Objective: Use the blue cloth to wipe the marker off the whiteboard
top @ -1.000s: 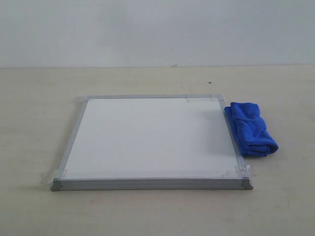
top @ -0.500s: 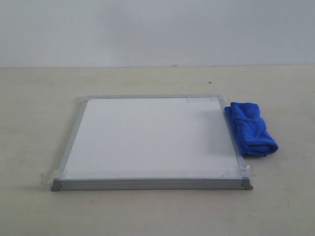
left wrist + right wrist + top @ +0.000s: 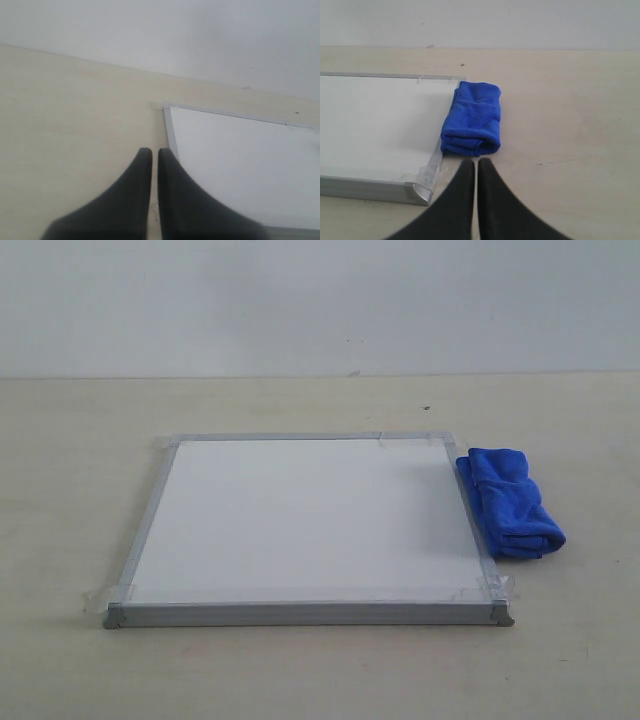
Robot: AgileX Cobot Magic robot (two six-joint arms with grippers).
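Observation:
The whiteboard (image 3: 300, 520) lies flat on the table, white with a silver-grey frame and clear tape at its corners. No marker line shows on it in any view. The blue cloth (image 3: 510, 502) lies folded on the table against the board's right edge. In the right wrist view the cloth (image 3: 472, 119) sits just beyond my right gripper (image 3: 475, 163), which is shut and empty. In the left wrist view my left gripper (image 3: 154, 152) is shut and empty, beside the frame of the whiteboard (image 3: 240, 160). Neither arm appears in the exterior view.
The beige table (image 3: 80, 480) stretches around the board on all sides. A pale wall (image 3: 320, 300) rises behind the table's far edge.

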